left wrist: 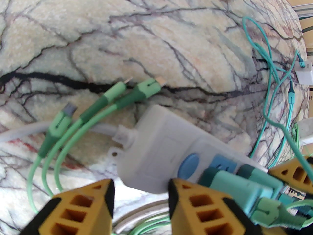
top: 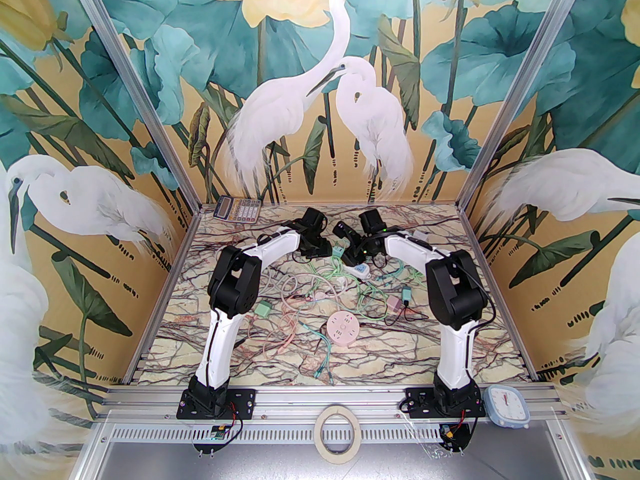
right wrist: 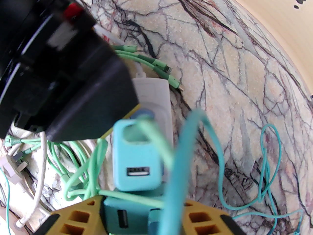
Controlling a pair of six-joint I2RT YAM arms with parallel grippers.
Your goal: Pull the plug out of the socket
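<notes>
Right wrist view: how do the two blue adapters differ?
The pale adapter is lighter blue; the teal adapter is darker. The teal adapter sits between the fingers of the right gripper; the pale adapter stands beyond them. The pale adapter's USB port lies crosswise in view, the teal adapter's upright. Both show a USB port to the camera.

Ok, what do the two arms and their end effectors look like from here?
Left arm and right arm: white link shells, bulky black joints, black base plates, thin black cables alongside, red-and-black wires at the bases. Left end effector and right end effector: wedge-shaped yellow fingers, black-edged, with rectangular cut-outs.
</notes>
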